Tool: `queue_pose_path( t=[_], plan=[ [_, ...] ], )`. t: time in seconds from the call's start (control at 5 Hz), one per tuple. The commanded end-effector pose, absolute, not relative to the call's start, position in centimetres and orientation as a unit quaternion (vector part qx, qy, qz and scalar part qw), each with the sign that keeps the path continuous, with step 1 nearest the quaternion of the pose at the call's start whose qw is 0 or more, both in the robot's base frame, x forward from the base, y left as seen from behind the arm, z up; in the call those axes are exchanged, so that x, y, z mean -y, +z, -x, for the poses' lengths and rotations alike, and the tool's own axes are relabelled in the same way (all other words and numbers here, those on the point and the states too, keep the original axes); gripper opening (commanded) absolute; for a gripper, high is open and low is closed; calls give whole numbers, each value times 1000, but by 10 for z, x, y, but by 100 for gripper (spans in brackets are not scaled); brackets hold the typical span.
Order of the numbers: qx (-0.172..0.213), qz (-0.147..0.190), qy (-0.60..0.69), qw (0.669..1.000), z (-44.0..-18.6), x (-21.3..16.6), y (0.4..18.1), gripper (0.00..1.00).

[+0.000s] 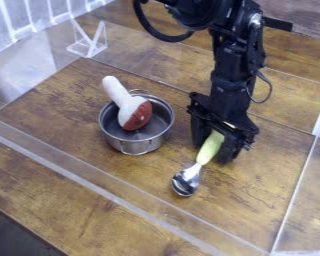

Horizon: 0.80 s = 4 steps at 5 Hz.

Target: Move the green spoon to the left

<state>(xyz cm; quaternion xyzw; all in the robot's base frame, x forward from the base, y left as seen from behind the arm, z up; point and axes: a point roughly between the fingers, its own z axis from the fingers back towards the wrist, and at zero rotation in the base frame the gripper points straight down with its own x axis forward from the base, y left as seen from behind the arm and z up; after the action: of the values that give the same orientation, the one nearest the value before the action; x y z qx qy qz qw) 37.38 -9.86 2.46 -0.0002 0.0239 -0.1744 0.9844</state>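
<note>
- The green spoon [199, 165] had a light yellow-green handle and a shiny silver bowl.
- The end effector [216, 147] was black.
- The pot [133, 132] at centre left was silver-grey metal.
- The object [128, 104] in it had a white handle and dark red head.
- The surface [56, 120] was brown wood grain.

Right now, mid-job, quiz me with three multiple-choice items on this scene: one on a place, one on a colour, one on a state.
1. Where does the green spoon lie?
A. Inside the pot
B. On the table, right of the pot
C. On the clear stand

2. What colour is the head of the object in the pot?
A. Red
B. Blue
C. Black

3. How is the gripper placed?
A. Raised high, away from everything
B. Down, fingers on either side of the spoon's handle
C. Inside the pot

Answers: 1 B, the spoon rests on the wood by the pot; 2 A, the head shows dark red; 3 B, the fingers straddle the green handle.
</note>
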Motion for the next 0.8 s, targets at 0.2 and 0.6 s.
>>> queue_pose_path(
  t=[0.2, 0.6],
  plan=[
    [-1, 0, -204, 979, -378, 102, 40, 0],
    [25, -7, -197, 980, -365, 94, 75, 0]
  ],
)
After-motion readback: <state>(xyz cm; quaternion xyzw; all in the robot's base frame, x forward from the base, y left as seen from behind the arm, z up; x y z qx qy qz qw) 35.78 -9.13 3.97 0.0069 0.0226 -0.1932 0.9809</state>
